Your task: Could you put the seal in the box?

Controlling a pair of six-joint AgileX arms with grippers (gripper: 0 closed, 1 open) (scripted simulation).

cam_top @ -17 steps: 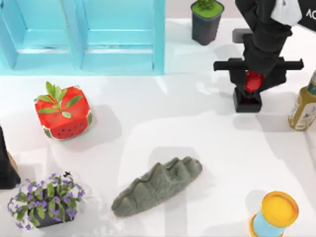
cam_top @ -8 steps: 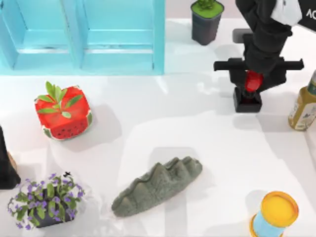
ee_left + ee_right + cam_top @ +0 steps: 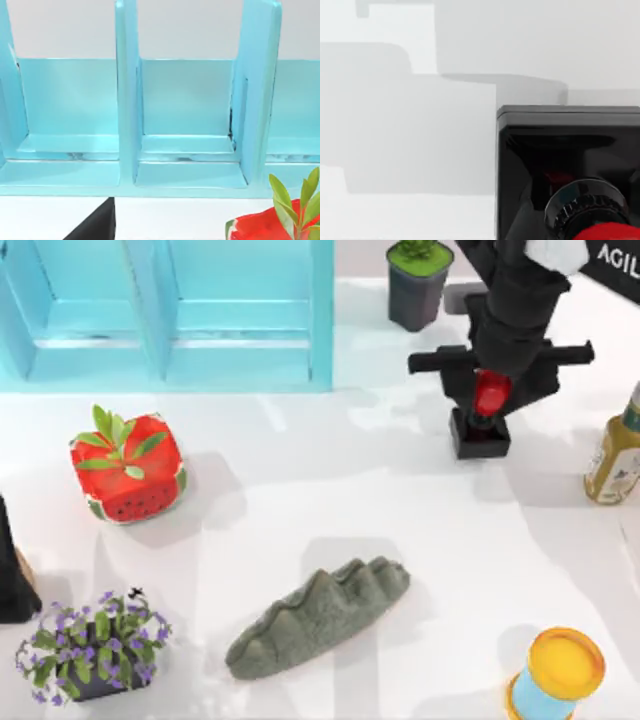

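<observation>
The seal [image 3: 480, 437], a red knob on a black square base, hangs in my right gripper [image 3: 492, 395], which is shut on the knob at the table's back right. In the right wrist view the black base [image 3: 570, 165] is close up, with the red knob [image 3: 610, 234] at the edge. The light-blue box [image 3: 322, 310] stands at the back left, its right wall some way left of the seal. The left wrist view looks into its divided compartments [image 3: 127, 100]. My left arm [image 3: 12, 570] stays parked at the left edge.
A dark pot with a green plant [image 3: 418, 280] stands just behind the seal, and a bottle [image 3: 615, 455] is to its right. The watermelon cube [image 3: 128, 468], a grey-green ridged rock [image 3: 320, 618], a purple flower pot [image 3: 90, 645] and a yellow-lidded can [image 3: 558, 675] lie nearer the front.
My right gripper has carried the seal a short way left and toward the back, closer to the box. The left arm has not moved.
</observation>
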